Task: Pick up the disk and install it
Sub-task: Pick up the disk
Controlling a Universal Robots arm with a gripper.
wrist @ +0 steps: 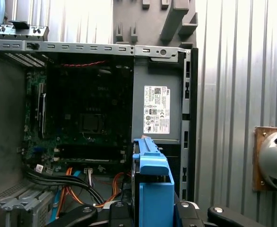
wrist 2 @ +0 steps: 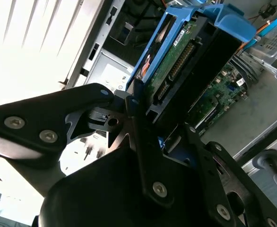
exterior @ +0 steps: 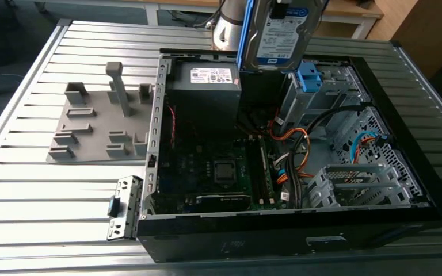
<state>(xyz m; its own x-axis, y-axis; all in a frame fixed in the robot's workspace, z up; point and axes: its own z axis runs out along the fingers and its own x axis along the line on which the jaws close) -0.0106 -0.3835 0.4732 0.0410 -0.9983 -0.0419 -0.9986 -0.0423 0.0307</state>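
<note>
The disk (exterior: 280, 35), a silver drive with a white-and-blue label in a blue rail frame, hangs upright over the back of the open computer case (exterior: 153, 121). It is above the drive bay, where a bare blue bracket (exterior: 307, 77) sits. My gripper (wrist 2: 150, 120) is shut on the disk (wrist 2: 176, 61), with black fingers (wrist 2: 134, 101) pressed on its sides. In the first wrist view the disk's blue frame (wrist: 150, 182) points down at the case between the gripper (wrist: 150, 213) arms. The motherboard (wrist: 86, 118) lies below.
A grey power supply box (exterior: 204, 89) with a white sticker sits in the case beside the bay. Orange and black cables (exterior: 301, 144) run across the case floor. A grey holder fixture (exterior: 98, 123) stands on the slatted table at the exterior view's left. A metal bracket (exterior: 125, 207) lies by the case corner.
</note>
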